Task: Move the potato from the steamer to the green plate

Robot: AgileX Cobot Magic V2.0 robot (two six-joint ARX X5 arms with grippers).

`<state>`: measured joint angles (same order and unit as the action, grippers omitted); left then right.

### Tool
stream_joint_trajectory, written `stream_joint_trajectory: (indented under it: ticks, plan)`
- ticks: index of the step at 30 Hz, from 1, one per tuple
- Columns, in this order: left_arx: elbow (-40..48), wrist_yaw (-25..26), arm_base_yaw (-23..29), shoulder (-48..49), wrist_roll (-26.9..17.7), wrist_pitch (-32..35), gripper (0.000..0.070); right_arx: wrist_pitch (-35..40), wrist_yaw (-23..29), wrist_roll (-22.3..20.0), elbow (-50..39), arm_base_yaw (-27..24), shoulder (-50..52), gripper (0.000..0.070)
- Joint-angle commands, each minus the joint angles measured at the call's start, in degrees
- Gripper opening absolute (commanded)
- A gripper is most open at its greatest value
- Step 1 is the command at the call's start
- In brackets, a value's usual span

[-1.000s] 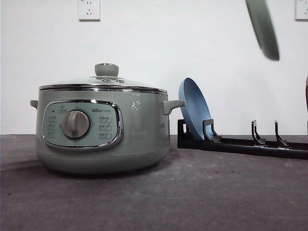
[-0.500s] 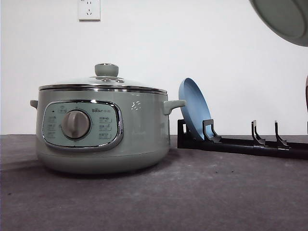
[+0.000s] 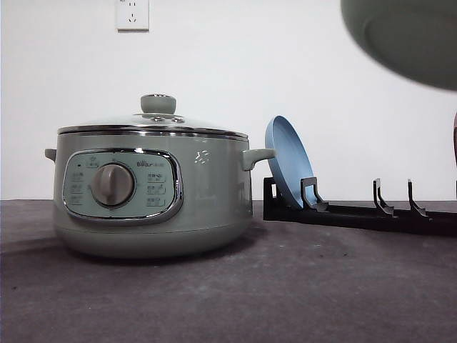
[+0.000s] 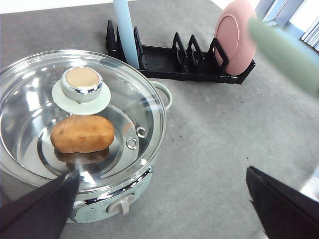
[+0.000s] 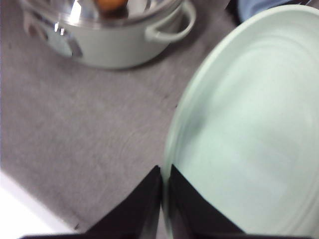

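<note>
The sage-green steamer (image 3: 207,193) stands on the left of the table with its glass lid (image 4: 30,99) on. The orange-brown potato (image 4: 82,133) lies inside, seen through the lid, and shows at the edge of the right wrist view as well (image 5: 109,4). The pale green plate (image 3: 407,36) hangs in the air at the upper right, blurred, its underside facing the front camera. My right gripper (image 5: 165,199) is shut on the green plate's rim (image 5: 249,129). Above the steamer, my left gripper (image 4: 162,173) stands wide open with nothing between its dark fingers (image 4: 40,209).
A black dish rack (image 3: 357,213) sits right of the steamer, at the back. It holds a blue plate (image 3: 285,161) on edge at its near end and a pink plate (image 4: 234,30) at its far end. Grey table surface lies in front of the rack.
The green plate has swung from nearly edge-on to showing its broad underside, and looms larger at the top right of the front view. The steamer and rack have not moved.
</note>
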<state>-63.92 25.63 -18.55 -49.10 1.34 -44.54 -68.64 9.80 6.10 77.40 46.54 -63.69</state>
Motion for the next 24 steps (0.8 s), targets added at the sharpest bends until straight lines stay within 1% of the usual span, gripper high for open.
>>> stream_joint_trajectory:
  ticks: [1, 5, 9, 12, 16, 24]
  plan:
    - [-1.33, 0.42, -0.22, -0.39, -0.44, 0.58, 0.0700, 1.61, 1.25, 3.75, -2.52, 2.01, -0.65, 0.0003]
    - [-1.33, 0.42, -0.22, -0.39, -0.44, 0.60, 0.0700, 6.27, 2.30, 6.82, -11.13, 4.84, -0.69, 0.0003]
    - [-1.33, 0.42, -0.22, -0.39, -0.45, 0.61, 0.0700, 14.33, 2.24, 8.57, -19.60, 6.55, -1.29, 0.0003]
    - [-1.33, 0.42, -0.22, -0.39, -0.46, 0.63, 0.0700, 17.41, 2.23, 8.94, -23.66, 7.19, -3.29, 0.0003]
    - [-1.33, 0.42, -0.22, -0.39, -0.55, 0.62, 0.0700, 17.90, 2.23, 8.93, -26.15, 7.71, -7.77, 0.0003]
    - [-1.33, 0.42, -0.22, -0.39, -0.55, 0.61, 0.0700, 20.71, 2.12, 8.92, -26.62, 7.73, -15.87, 0.0003]
